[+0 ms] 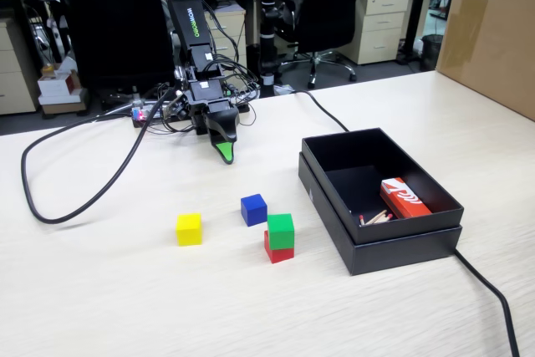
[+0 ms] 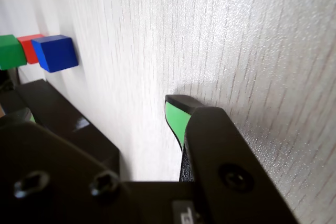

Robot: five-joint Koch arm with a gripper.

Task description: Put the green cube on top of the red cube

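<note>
Pale wood table (image 1: pixel 100 290) in an office. Green cube (image 1: pixel 280 230) already sitting on red cube (image 1: pixel 279 252), so job looks done. Claw (image 1: pixel 224 153) far back from red cube, holding nothing; can't tell if wide or narrow.

Office: swivel chairs (image 1: pixel 322 6), drawer pedestals (image 1: pixel 380 27)

A pale wood-grain table (image 1: pixel 109 307) fills the near part of the fixed view, evenly lit with soft shadows. Beyond its far edge is an office: a black high-backed chair (image 1: pixel 113 18) at far left, a black swivel chair (image 1: pixel 322 6) on castors at centre, and a beige drawer cabinet (image 1: pixel 380 27) to its right. A large brown cardboard box (image 1: pixel 493 35) stands at far right. The floor is dark grey.
</note>
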